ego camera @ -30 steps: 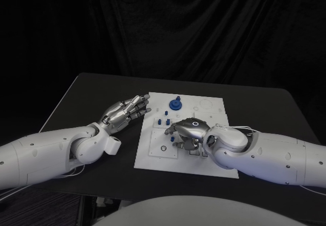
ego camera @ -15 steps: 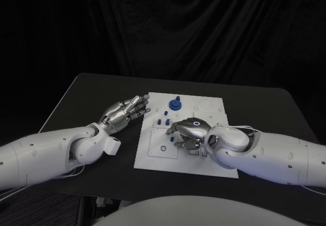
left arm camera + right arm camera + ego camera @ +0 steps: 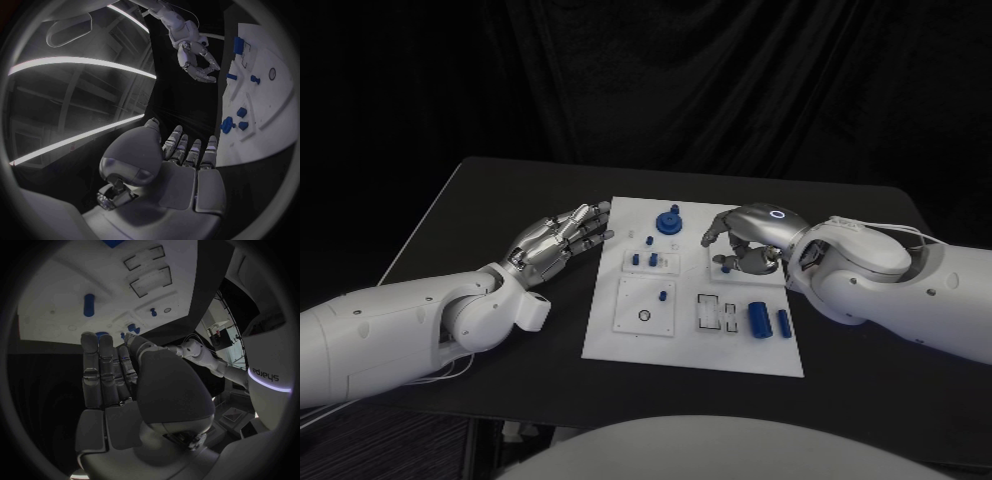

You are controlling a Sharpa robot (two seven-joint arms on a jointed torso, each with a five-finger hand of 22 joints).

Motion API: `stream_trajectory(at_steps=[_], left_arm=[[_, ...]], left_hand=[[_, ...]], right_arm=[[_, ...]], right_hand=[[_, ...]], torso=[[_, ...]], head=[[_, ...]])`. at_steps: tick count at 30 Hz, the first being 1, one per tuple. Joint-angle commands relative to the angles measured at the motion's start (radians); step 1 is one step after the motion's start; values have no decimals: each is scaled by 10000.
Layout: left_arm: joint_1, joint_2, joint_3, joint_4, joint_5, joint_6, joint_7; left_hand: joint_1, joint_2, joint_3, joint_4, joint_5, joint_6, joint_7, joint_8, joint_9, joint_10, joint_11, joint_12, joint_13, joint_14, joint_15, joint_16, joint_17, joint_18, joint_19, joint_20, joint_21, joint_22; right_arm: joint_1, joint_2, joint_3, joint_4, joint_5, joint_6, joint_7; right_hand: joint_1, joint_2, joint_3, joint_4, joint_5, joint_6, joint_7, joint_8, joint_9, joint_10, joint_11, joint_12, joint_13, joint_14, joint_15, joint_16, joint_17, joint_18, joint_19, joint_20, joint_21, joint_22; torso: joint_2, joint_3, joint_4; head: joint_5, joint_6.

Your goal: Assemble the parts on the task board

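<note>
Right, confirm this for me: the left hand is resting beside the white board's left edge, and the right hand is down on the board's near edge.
One thing is wrong. The right hand is over the far part of the white board, not its near edge, as the head view shows. The left hand is beside the board's left edge, as stated.

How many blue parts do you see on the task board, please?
At least 8: one round part at the far edge, five small pegs nearer, two long ones near-right; the right hand may hide others.
</note>
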Motion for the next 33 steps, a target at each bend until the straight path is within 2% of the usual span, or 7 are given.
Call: stream_trajectory(at_steps=[1,6,8,14,18,21,33], left_arm=[[-12,46,10,24,330,-56,560],[-12,89,10,6,419,-32,569],[-12,104,10,-7,438,-13,563],[-13,122,10,-24,455,22,564],[-13,143,10,-55,459,47,559],[-14,160,10,-72,460,67,562],[-20,194,10,-104,461,125,547]], left_hand=[[106,31,60,-10,71,66,-11,68,10,-7,60,44,10,35,60,65,14,115,16,52,48,-11],[185,24,99,-20,165,64,-25,75,11,-2,52,50,10,38,57,73,14,116,16,49,48,-24],[197,25,106,-21,181,52,-25,74,9,-3,52,46,9,36,56,71,14,115,14,48,48,-28],[259,25,142,-27,252,46,-26,76,9,-8,54,39,7,30,57,71,12,113,10,46,45,-41],[279,23,153,-29,276,40,-26,76,8,-10,55,38,6,28,57,69,12,113,10,46,45,-42],[309,24,171,-32,314,36,-24,77,8,-13,54,31,5,26,60,71,12,111,7,46,44,-49],[359,28,205,-34,369,27,-25,77,6,-22,53,16,3,23,69,72,12,107,12,49,47,-43]], right_arm=[[126,-204,-28,59,658,339,-580],[221,-413,-78,-181,590,501,-777],[166,-446,-92,-327,472,422,-798],[-16,-397,-105,-619,233,338,-813],[-139,-291,-107,-806,158,341,-770],[-220,-203,-107,-915,134,345,-723],[-503,247,-104,-1478,110,79,-344]], right_hand=[[-79,29,100,25,-26,90,-72,8,-53,37,29,-131,-105,58,31,42,-23,-93,78,12,74,476],[-135,-13,97,75,-184,96,-69,-100,-171,-75,69,-379,-288,63,68,50,-36,-96,70,40,37,465],[-241,-56,25,167,-420,125,21,-177,-272,-9,58,-470,-391,74,73,63,-46,-88,68,58,-7,449],[-312,-103,-46,239,-538,93,-27,-261,-361,105,54,-485,-443,96,77,77,-54,-94,109,64,27,453],[-312,-124,-68,253,-560,32,-42,-329,-421,181,46,-480,-465,111,70,85,-58,-95,133,63,44,456],[-326,-141,-95,281,-599,26,-27,-368,-471,302,25,-455,-479,136,55,99,-61,-103,181,55,104,470],[-205,-197,-117,365,-604,-541,292,-777,-889,1156,-104,-570,-706,305,-62,116,-120,-152,458,-55,362,542]], torso=[[-15,-28,-8],[-6,-23,7],[-4,-18,-8],[-3,-30,-7],[18,10,-12],[16,14,-8],[11,-6,-4]], head=[[-71,-1],[-115,-1],[-76,-1],[-66,-1],[-88,-1],[-81,-1],[-85,-1]])
